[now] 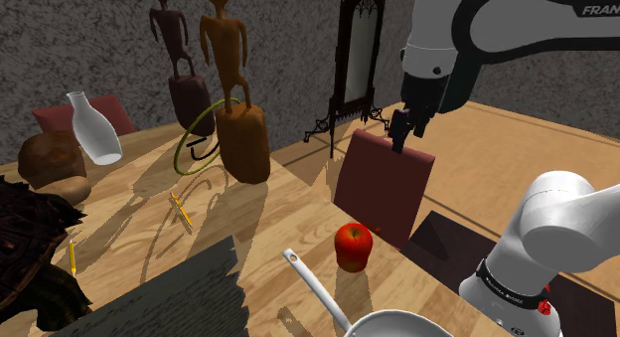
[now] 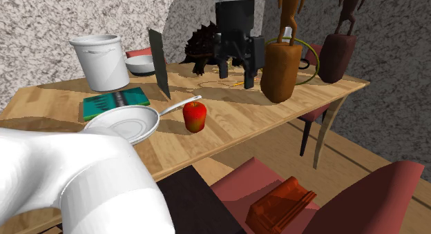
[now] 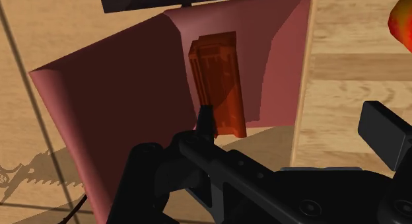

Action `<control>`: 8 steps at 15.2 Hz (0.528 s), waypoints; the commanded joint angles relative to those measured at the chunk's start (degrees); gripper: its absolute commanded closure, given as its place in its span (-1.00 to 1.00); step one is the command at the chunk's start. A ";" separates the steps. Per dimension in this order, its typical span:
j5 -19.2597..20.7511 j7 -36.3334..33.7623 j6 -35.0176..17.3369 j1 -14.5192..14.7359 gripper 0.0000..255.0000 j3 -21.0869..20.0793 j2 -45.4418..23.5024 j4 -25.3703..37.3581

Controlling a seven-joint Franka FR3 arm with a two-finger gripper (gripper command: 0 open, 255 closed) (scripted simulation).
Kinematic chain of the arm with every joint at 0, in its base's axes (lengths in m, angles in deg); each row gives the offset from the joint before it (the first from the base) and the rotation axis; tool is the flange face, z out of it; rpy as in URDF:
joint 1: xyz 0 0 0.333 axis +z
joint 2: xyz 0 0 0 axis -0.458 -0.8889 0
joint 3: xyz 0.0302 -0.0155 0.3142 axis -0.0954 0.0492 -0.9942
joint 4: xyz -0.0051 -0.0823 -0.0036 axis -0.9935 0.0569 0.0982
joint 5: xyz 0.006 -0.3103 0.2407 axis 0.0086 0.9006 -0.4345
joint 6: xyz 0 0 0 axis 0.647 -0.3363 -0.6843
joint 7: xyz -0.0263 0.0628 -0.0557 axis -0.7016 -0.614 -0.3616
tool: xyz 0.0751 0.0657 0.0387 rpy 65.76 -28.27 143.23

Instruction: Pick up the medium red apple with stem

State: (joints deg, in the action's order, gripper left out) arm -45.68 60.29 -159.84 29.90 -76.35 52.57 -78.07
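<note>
The red apple (image 1: 353,247) with a short stem stands upright on the wooden table (image 1: 260,218), beside the handle of a white pan (image 1: 316,288). In the second exterior view the apple (image 2: 195,116) sits just right of the pan (image 2: 126,122). My black gripper (image 1: 405,134) hangs high in the air, well above the apple and off to one side of it, over the table's edge. Its fingers (image 2: 222,63) stand apart with nothing between them. In the wrist view the gripper (image 3: 294,123) is open, and a sliver of the apple (image 3: 403,21) shows beyond the right finger.
A dark red chair (image 1: 383,186) with an orange-brown box (image 3: 218,80) on its seat stands at the table's edge below the gripper. Brown statues (image 1: 238,96), a white vase (image 1: 94,128), a white bucket (image 2: 103,60) and a teal book (image 2: 116,103) crowd the table.
</note>
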 commanded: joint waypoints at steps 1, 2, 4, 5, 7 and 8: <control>-1.77 -3.21 -0.99 0.95 -1.00 -2.99 -0.53 -1.17; -2.58 -4.65 -1.51 1.37 -1.00 -4.38 -0.99 -1.58; -4.16 -7.54 -2.64 2.20 -1.00 -7.17 -2.18 -2.20; -4.93 -9.00 -3.24 2.59 -1.00 -8.57 -2.91 -2.41; -6.40 -11.92 -4.53 3.32 -1.00 -11.40 -4.63 -2.62; -7.09 -13.39 -5.21 3.63 -1.00 -12.84 -5.62 -2.62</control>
State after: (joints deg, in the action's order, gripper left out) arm -52.01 48.60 -164.85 33.19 -87.68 47.98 -81.21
